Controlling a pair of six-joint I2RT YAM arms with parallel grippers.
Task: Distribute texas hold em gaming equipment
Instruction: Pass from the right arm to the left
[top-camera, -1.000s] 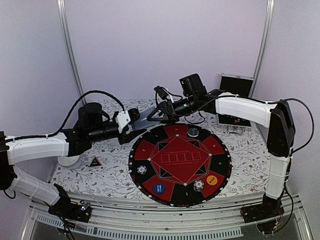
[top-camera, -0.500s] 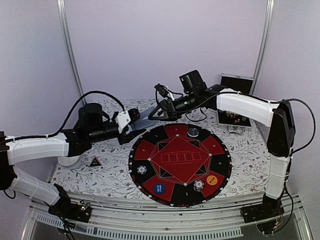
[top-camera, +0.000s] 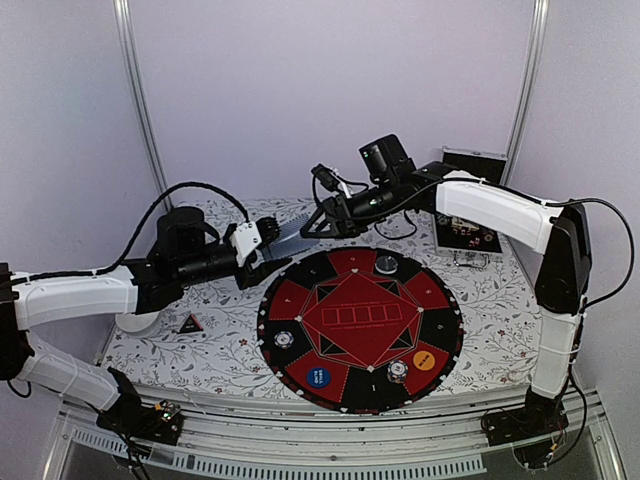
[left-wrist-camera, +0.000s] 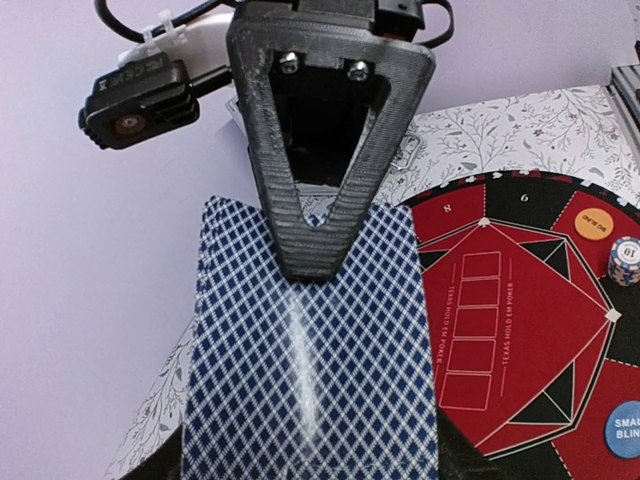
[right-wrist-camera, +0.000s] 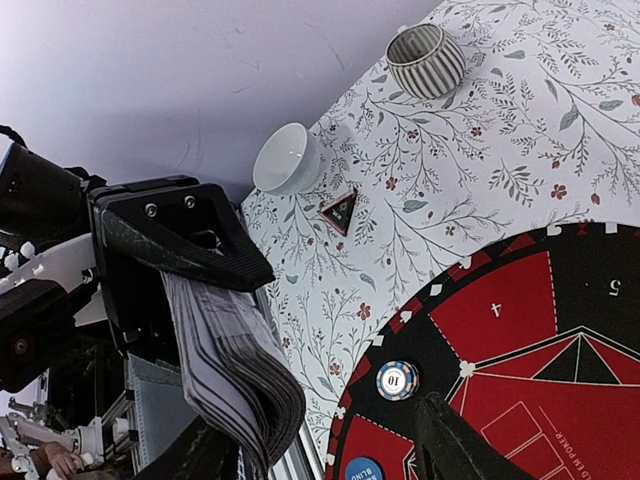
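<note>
Pinching card deck (left-wrist-camera: 310, 390) in left fingers (right-wrist-camera: 180, 242), right fingers (left-wrist-camera: 305, 255) spread, one across the top card

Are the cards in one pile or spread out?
One pile. The cards sit stacked in the left tool; the right wrist view shows their edges bunched together, slightly slanted.

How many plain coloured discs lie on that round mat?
2: blue round marker disc at the red-and-black mat's near edge; orange round marker disc right of it. None seems hidden.
</note>
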